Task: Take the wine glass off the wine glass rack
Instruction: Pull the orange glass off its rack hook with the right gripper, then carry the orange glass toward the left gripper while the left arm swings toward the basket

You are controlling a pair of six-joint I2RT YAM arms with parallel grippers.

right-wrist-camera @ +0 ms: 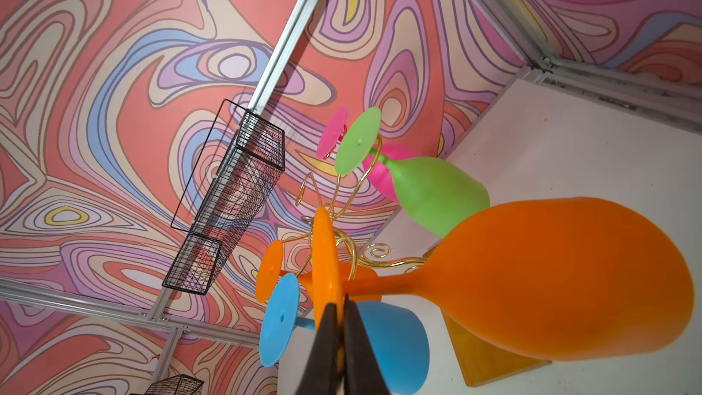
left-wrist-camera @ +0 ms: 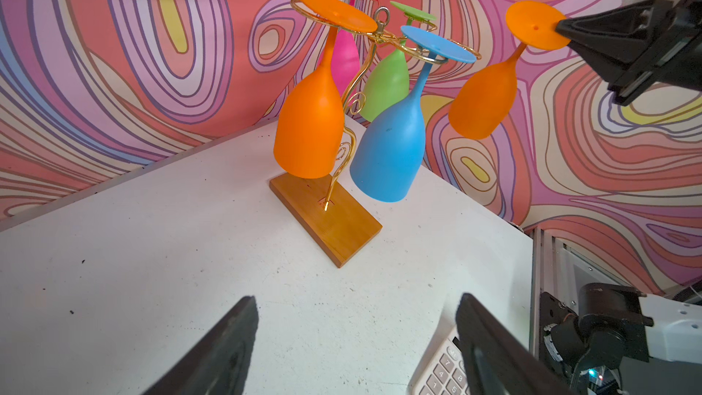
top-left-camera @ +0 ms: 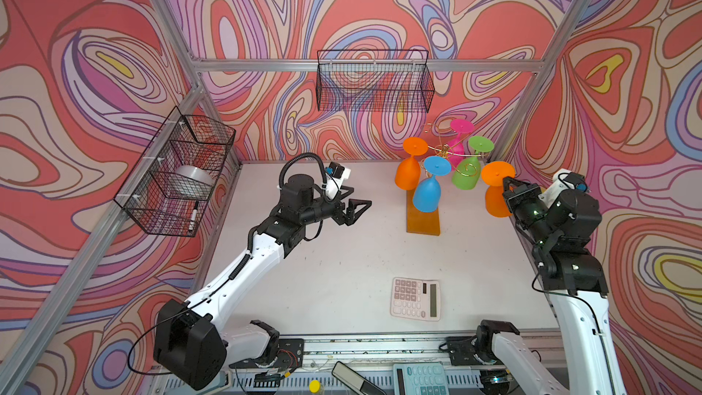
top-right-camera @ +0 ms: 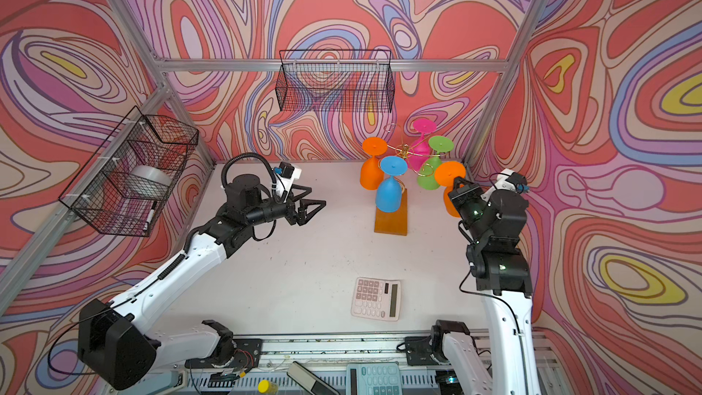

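Observation:
The wine glass rack, a gold wire tree on an amber base, stands at the back right of the table. Upside down on its arms hang an orange, a blue, a green and a pink glass. Another orange wine glass hangs tilted in the air just right of the rack, clear of the arms. My right gripper is shut on its foot disc. My left gripper is open and empty, left of the rack.
A pink calculator lies on the white table near the front. One black mesh basket hangs on the back rail and another, holding a tape roll and a pen, on the left rail. The right wall stands close behind the right arm.

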